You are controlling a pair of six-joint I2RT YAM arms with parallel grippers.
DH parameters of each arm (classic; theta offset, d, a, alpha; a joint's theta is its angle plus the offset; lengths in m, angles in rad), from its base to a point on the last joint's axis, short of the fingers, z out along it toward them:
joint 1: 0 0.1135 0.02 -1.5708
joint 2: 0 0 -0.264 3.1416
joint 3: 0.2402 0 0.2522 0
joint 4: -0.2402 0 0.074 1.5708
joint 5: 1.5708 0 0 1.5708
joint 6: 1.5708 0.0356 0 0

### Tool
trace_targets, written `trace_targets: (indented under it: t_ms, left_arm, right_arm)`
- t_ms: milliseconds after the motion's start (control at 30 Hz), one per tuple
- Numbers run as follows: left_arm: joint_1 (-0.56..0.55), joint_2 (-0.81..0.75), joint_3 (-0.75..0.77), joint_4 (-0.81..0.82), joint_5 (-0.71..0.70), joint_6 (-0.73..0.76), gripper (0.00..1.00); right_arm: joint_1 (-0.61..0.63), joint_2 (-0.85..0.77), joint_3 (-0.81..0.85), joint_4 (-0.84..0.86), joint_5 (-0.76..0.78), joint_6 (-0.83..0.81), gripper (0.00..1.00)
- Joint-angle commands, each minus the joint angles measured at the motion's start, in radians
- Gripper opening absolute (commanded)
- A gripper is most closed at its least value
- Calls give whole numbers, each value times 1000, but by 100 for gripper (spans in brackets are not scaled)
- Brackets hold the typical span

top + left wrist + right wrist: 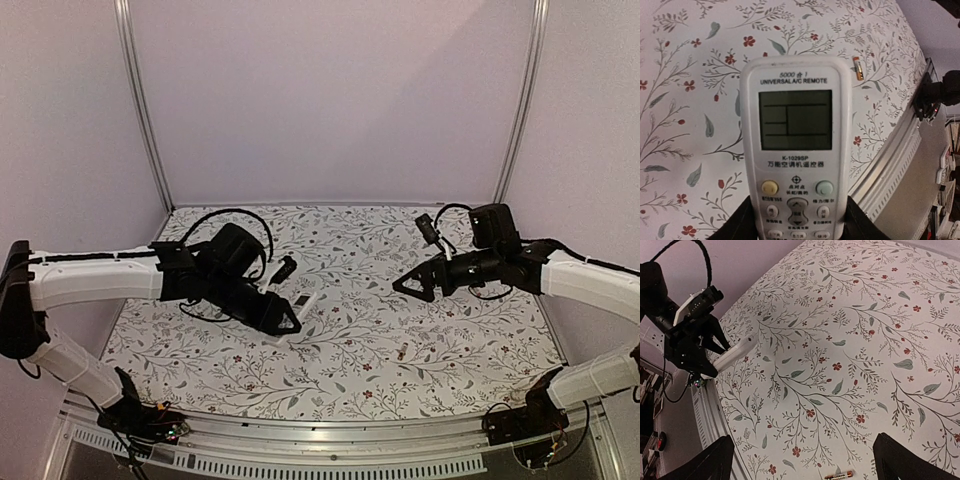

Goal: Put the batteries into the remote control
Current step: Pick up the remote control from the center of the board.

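My left gripper (287, 322) is shut on the lower end of the white remote control (301, 304) and holds it well above the floral cloth. In the left wrist view the remote (795, 125) shows its face, with the grey screen and buttons, between my black fingers (740, 222). One slim reddish-gold battery (400, 352) lies on the cloth to the front right, also in the left wrist view (858, 68) and the right wrist view (839, 475). The second battery is not in view. My right gripper (403, 288) hangs open and empty above the cloth (802, 452), with the battery well below and in front of it.
The floral cloth (350, 250) covers the table. An aluminium rail (330, 435) runs along the front edge, also in the left wrist view (890, 165). Metal frame posts (143, 110) stand at the back corners. Black cables loop over both wrists.
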Motion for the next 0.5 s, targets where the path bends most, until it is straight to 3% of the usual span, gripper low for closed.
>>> trace_targets:
  t_ms: [0, 233, 467]
  left_arm:
    - [-54, -29, 32, 91, 385, 100, 35]
    - [-178, 11, 97, 87, 617, 134, 32]
    - [-215, 21, 119, 88, 766, 125, 30]
  right_arm:
    - [75, -96, -24, 27, -92, -82, 99]
    - [269, -195, -9, -24, -38, -174, 97]
    - [548, -239, 70, -183, 133, -265, 89]
